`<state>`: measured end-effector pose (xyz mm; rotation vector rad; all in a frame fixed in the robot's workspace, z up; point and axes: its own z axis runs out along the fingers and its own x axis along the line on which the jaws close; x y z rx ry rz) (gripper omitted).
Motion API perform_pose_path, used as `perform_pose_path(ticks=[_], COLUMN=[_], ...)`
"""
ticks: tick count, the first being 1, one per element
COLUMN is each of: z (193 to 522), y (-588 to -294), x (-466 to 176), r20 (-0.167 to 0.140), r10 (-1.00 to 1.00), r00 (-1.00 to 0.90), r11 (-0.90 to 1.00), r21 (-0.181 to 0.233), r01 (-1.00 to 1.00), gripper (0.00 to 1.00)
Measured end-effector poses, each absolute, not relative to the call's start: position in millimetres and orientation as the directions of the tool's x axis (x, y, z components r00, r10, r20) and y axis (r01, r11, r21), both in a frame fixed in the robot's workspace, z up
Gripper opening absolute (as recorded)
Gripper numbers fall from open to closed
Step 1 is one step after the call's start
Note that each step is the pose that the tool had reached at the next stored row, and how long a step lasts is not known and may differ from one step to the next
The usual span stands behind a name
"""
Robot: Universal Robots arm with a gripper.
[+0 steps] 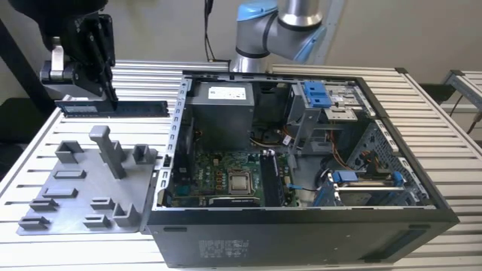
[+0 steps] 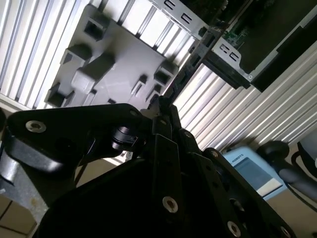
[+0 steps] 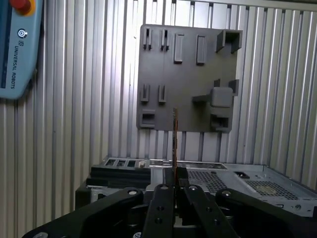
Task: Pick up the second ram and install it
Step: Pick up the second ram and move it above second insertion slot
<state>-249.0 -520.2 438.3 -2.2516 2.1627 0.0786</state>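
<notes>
The second ram, a long dark stick, hangs level in the air above the slatted table, at the exterior view's left of the open computer case. My gripper is shut near its middle from above. In the first wrist view the ram shows edge-on as a thin strip rising from between the black fingers, with the grey holder plate beyond it. The motherboard lies on the case's floor, well below and to the right of the stick.
The grey holder plate with upright posts lies under the gripper. The arm's base stands behind the case. A light blue pendant lies on the table. Drive cages with blue clips fill the case's right half.
</notes>
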Motion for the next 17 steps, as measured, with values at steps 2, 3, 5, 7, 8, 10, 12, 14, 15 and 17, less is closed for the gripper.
perform_pose_path(ticks=[2, 3, 5, 7, 8, 10, 12, 14, 15, 17], z=[438.3, 438.4, 438.4, 438.4, 438.4, 438.3, 438.4, 438.4, 438.4, 438.4], y=[-520.2, -520.2, -520.2, -520.2, -520.2, -520.2, -520.2, -520.3, -520.2, -520.2], x=[-243.6, -241.0, -235.3, -229.4, -226.5, -220.3, -214.4, -208.3, -205.5, -199.8], r20=[-0.049, -0.049, -0.049, -0.049, -0.049, -0.049, -0.049, -0.049, -0.049, -0.049], r10=[-0.998, -0.998, -0.998, -0.998, -0.998, -0.998, -0.998, -0.998, -0.998, -0.998], r00=[0.040, 0.040, 0.040, 0.040, 0.040, 0.040, 0.040, 0.040, 0.040, 0.040], r11=[-0.041, -0.041, -0.041, -0.041, -0.041, -0.041, -0.041, -0.041, -0.041, -0.041], r21=[0.021, 0.022, 0.022, 0.022, 0.022, 0.022, 0.022, 0.022, 0.022, 0.022], r01=[-0.999, -0.999, -0.999, -0.999, -0.999, -0.999, -0.999, -0.999, -0.999, -0.999], gripper=[0.14, 0.14, 0.14, 0.14, 0.14, 0.14, 0.14, 0.14, 0.14, 0.14])
